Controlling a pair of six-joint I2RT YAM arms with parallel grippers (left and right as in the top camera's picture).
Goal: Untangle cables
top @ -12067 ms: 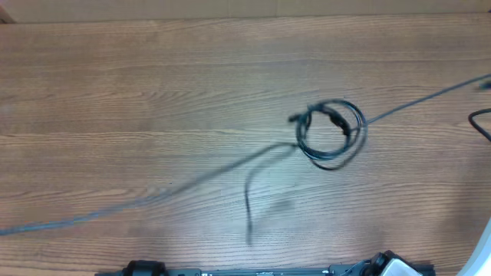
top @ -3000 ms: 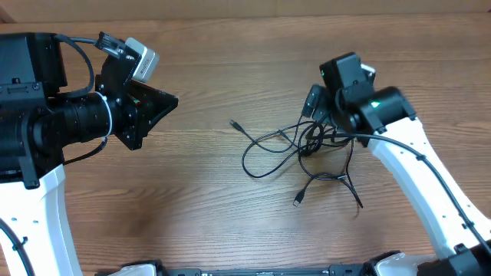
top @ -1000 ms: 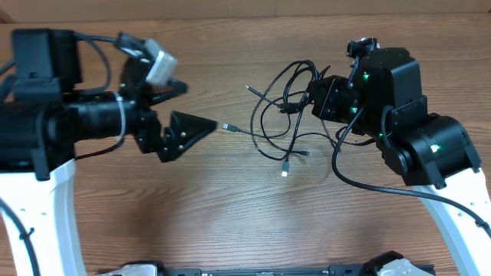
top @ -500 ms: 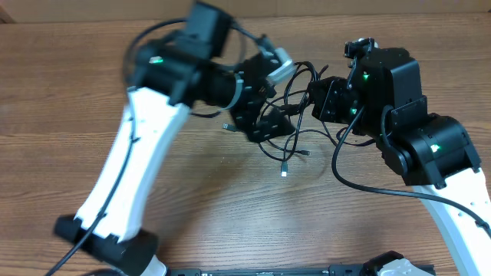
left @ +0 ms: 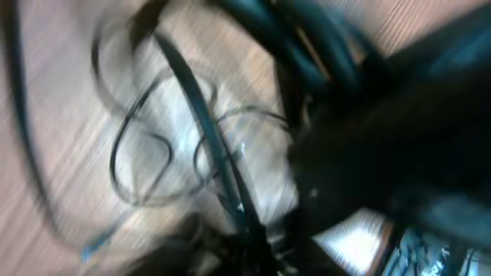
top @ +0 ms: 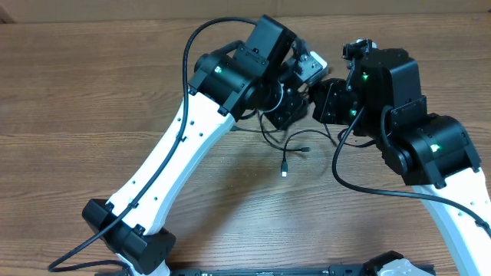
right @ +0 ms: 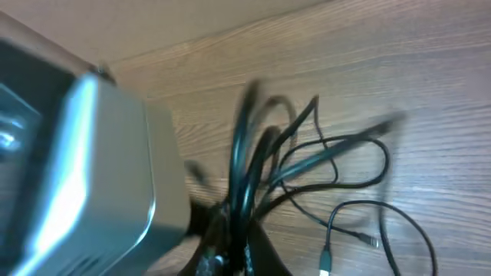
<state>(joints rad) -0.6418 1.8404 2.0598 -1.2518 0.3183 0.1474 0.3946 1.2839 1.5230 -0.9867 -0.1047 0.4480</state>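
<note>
The cables (top: 285, 142) are thin black cords in a tangle, lifted off the wooden table between the two arms. Loose loops hang down, with a plug end (top: 285, 173) near the table. My right gripper (top: 321, 101) is shut on the bundle; in the right wrist view the cords (right: 244, 165) run down between its fingers (right: 239, 249). My left gripper (top: 290, 107) is pressed up against the same bundle from the left. Its wrist view is blurred: cable loops (left: 142, 157) show, and a strand (left: 219, 165) runs toward the jaws, whose state is unclear.
The left arm (top: 192, 146) stretches diagonally across the middle of the table from its base (top: 126, 238). The right arm's body (top: 418, 138) stands at the right. The left wrist's grey camera housing (right: 73, 161) fills the left of the right wrist view.
My left arm has swung from the left side across to the bundle, closing in on it. The right gripper has held the lifted bundle over the last second.
</note>
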